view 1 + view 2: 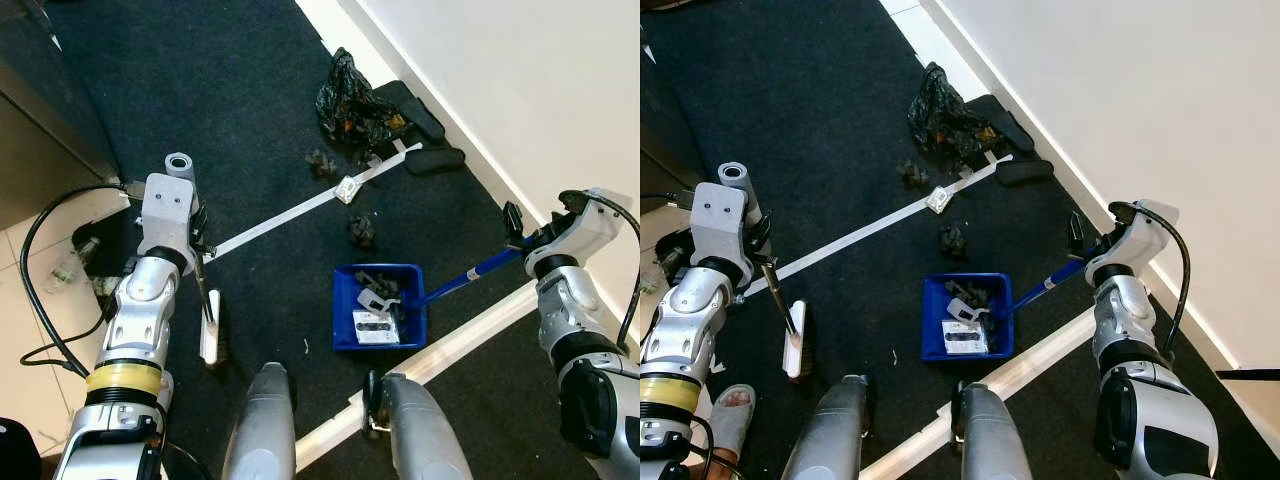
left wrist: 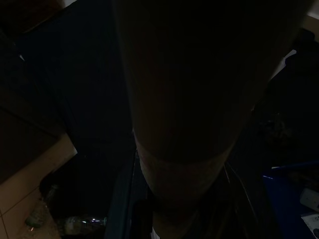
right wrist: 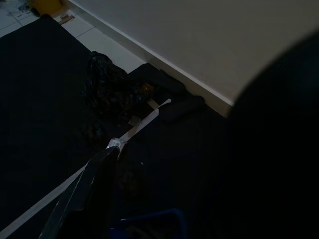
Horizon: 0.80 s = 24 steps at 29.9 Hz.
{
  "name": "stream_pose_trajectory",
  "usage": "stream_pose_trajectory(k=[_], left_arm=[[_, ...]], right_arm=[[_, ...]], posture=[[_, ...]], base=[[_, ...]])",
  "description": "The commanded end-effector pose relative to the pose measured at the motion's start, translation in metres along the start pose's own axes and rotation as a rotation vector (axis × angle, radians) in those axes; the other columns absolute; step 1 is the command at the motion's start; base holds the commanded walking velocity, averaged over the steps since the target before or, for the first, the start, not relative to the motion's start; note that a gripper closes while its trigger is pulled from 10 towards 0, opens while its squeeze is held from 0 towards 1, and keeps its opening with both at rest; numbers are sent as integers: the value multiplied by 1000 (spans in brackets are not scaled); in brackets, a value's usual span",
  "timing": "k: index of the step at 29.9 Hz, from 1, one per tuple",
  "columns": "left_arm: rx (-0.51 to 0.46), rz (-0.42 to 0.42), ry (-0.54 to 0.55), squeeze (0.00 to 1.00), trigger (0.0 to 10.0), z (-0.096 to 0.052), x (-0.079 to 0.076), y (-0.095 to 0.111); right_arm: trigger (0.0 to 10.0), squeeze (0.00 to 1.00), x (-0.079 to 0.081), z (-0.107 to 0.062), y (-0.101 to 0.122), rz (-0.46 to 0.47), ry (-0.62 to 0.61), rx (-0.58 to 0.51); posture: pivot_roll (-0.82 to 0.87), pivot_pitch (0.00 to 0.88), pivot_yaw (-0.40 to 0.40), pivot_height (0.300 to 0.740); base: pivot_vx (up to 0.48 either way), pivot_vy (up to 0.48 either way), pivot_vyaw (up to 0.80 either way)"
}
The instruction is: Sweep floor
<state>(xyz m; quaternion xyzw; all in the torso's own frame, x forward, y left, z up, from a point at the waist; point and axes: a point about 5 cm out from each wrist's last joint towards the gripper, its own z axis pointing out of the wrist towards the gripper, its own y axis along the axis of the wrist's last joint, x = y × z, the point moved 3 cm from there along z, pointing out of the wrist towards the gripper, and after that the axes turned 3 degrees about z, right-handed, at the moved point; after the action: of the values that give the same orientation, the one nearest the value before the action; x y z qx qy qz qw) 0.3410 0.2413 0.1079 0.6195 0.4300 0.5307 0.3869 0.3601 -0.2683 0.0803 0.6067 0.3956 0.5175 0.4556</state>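
Note:
My left gripper (image 1: 201, 250) is shut on the thin handle of a white-backed hand brush (image 1: 211, 338), whose head rests on the dark carpet by my left leg. To the right, my right gripper (image 1: 514, 232) is open around the blue handle of a blue dustpan (image 1: 345, 320). The pan lies flat on the carpet and holds dark clumps and a white card. Loose dirt lies beyond it: a dark clump (image 1: 362, 232), another clump (image 1: 321, 162), a white scrap (image 1: 347, 189) and a crumpled black plastic bag (image 1: 348, 98).
Two black slippers (image 1: 432, 158) lie by the white wall (image 1: 520, 90) on the right. White tape strips (image 1: 280, 218) cross the carpet. A dark cabinet (image 1: 40, 110) stands at the left, with cables and a plastic bottle (image 1: 66, 268) on the tiles below it.

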Motion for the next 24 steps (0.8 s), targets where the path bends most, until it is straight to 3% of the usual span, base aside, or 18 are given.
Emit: stream_pose_trajectory(k=[1,2,3,5,6,24], left_arm=[[28,21,8,0,10000,-6,6,-7],[27,19,5,0,10000,-6,4,-7],[27,18,3,0,10000,-5,3,-6],[27,18,1,0,10000,-5,3,-6],[26,17,0,0,10000,-4,2,-6],[24,2,-16,0,10000,-2,-7,-6]], right_arm=[[9373,0,-8,-6,-10,14,-30,32],[2863,0,-8,-7,-10,14,-22,32],[588,0,-8,-7,-10,13,-20,32],[588,0,-8,-7,-10,12,-19,33],[0,0,-8,-7,-10,10,-18,32],[0,0,-23,-14,-13,-18,-56,54]], posture=[[258,294,-54,740],[257,289,-53,740],[255,289,-53,740],[255,289,-53,740],[254,289,-54,740],[221,274,-60,740]], base=[[0,0,0],[0,0,0],[0,0,0],[0,0,0],[0,0,0],[0,0,0]])
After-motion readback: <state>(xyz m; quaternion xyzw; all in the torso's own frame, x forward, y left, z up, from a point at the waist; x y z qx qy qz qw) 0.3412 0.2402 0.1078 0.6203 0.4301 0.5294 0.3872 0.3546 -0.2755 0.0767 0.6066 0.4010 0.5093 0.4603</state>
